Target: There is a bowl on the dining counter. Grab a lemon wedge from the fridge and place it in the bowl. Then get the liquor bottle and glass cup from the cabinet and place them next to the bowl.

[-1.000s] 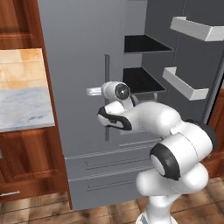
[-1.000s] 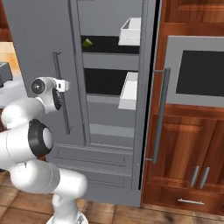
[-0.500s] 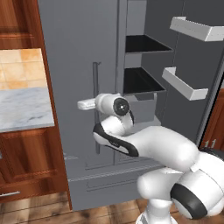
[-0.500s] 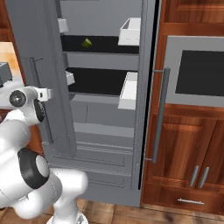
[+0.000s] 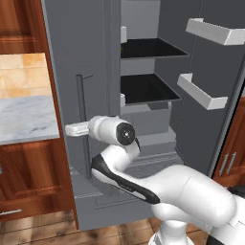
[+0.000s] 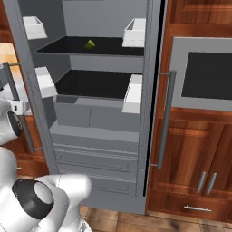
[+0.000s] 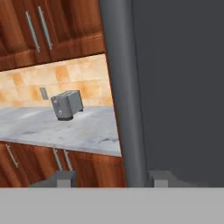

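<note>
The fridge stands with both doors swung out. A small green-yellow lemon wedge [image 6: 89, 44] lies on the upper black shelf [image 6: 68, 45]. My gripper [image 5: 72, 129] is at the left door's vertical grey handle [image 5: 81, 95], out at the left edge of the right base view too, gripper [image 6: 17, 107]. In the hand view the handle [image 7: 124, 109] runs up between my fingertips [image 7: 63, 177], gripper [image 7: 111, 178]. The jaws are open, straddling the handle, with a gap on the left side. Bowl, liquor bottle and glass cup are out of view.
Door bins [image 5: 210, 31] jut from the right door. The left door [image 5: 72, 57] stands between me and a marble counter [image 5: 26, 119] carrying a toaster [image 7: 67, 105]. A built-in oven [image 6: 208, 74] and wooden cupboard doors [image 6: 190, 172] flank the fridge on the right.
The left fridge door has swung much wider, with my hand following its handle to the left. The jaws have spread apart on the handle. The lemon wedge has stayed put.
</note>
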Available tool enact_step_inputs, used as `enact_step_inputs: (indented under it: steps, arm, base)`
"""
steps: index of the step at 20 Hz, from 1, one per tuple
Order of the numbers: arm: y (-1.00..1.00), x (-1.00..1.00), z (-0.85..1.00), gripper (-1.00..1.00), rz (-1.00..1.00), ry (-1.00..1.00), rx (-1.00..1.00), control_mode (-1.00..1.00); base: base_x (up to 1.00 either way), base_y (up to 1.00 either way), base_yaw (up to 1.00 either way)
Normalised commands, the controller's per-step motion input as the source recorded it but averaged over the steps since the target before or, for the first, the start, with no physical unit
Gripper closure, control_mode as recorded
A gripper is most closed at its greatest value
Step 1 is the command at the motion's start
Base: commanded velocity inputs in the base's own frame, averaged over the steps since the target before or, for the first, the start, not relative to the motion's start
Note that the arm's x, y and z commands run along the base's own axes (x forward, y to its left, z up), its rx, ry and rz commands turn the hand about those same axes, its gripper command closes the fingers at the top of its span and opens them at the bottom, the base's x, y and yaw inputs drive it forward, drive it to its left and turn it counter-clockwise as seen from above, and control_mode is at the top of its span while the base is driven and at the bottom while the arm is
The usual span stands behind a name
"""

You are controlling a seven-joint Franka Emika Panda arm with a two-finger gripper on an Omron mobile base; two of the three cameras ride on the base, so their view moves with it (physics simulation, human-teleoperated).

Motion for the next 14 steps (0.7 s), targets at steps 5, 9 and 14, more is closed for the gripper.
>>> enact_step_inputs:
  steps: [5,9,14]
  arm:
    - [-0.38,-0.64,0.77,-1.0,0.12,0.16,0.26,-1.0]
    - [-0.85,-0.1,0.57,-1.0,0.01,0.2,0.2,-1.0]
    - [-0.93,0.14,0.43,-1.0,0.0,0.21,0.17,-1.0]
  base:
    - [0.0,0.0,0.0]
    - [0.0,0.0,0.0]
    - [0.0,0.0,0.0]
